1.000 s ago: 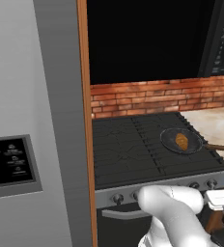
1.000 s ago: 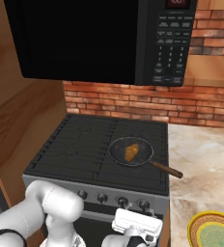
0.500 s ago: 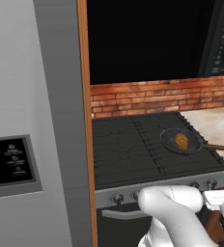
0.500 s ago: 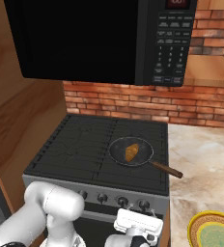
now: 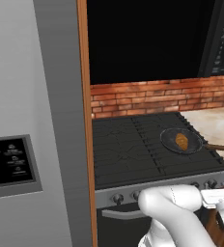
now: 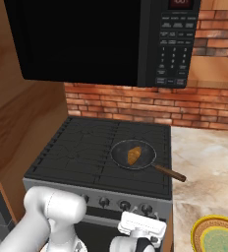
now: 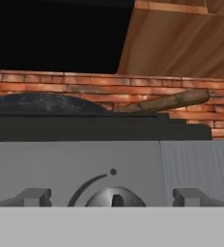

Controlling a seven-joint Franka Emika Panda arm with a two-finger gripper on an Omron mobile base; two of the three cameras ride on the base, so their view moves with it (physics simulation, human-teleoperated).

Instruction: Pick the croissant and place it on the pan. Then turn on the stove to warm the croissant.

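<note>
The croissant (image 6: 133, 155) is already lying inside the pan (image 6: 121, 156) on the stove (image 6: 76, 152), near the pan's middle, so the knobs are what is left. The gripper (image 7: 113, 198) is facing a front-panel knob (image 7: 115, 197) with jaws spread wide, holding nothing. The pan's handle (image 6: 169, 173) is pointing to 4 o'clock toward the counter (image 6: 204, 162); nothing is blocking the knob.

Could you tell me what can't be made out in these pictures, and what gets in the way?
- The knob in the hand view: its lower half is cut off at the bottom, so its setting is unreadable.
- The croissant in the hand view: hidden behind the pan rim, seen edge-on.
- The gripper fingers: only their tips show in the hand view.
- The stove knobs: partly hidden behind the arm in the left base view.
- Microwave keypad labels: too small.
</note>
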